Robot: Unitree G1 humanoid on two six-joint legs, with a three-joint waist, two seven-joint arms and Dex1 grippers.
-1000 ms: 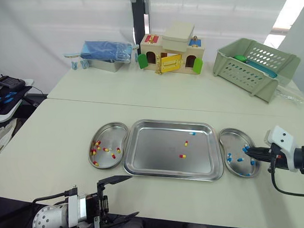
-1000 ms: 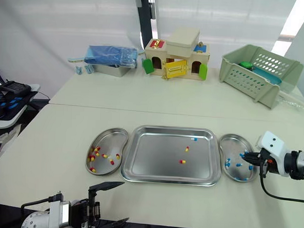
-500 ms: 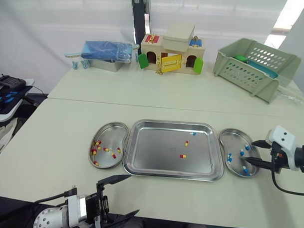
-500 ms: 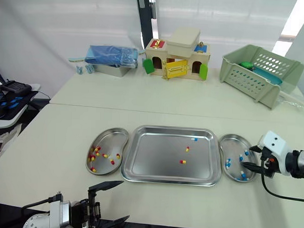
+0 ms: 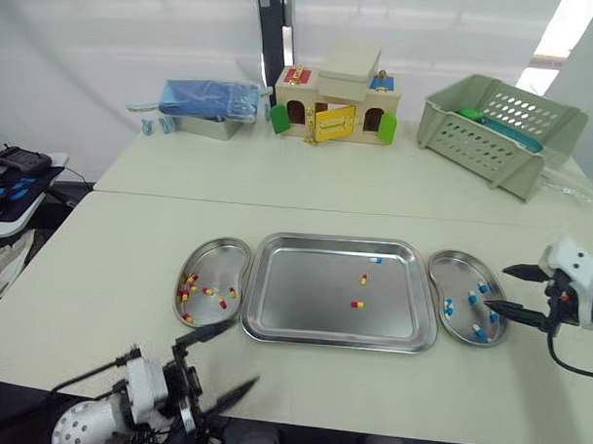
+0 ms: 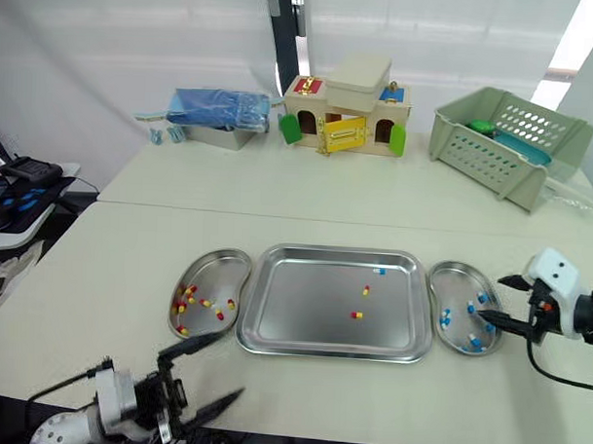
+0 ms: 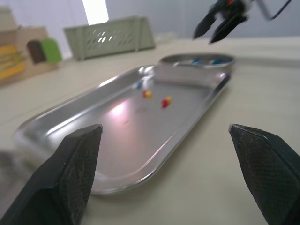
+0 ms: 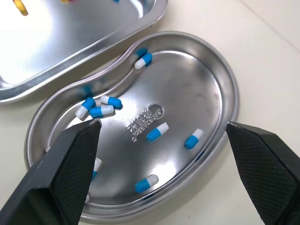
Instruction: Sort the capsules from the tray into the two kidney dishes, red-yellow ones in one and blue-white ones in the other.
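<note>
At the dish (image 5: 460, 276) of blue-white capsules (image 8: 157, 131), we are holding our right hand (image 5: 495, 287) spread and empty, ready for the tray (image 5: 304, 290).

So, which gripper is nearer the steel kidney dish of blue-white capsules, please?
Right. The right gripper hovers at the steel kidney dish; the left gripper is far off, front-left.

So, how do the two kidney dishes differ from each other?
The left kidney dish holds red-yellow capsules, the right kidney dish blue-white capsules. The right claw hangs open at the right kidney dish's outer edge; the left claw, also open, sits short of the left kidney dish. Both are shiny metal, flanking the tray.
</note>
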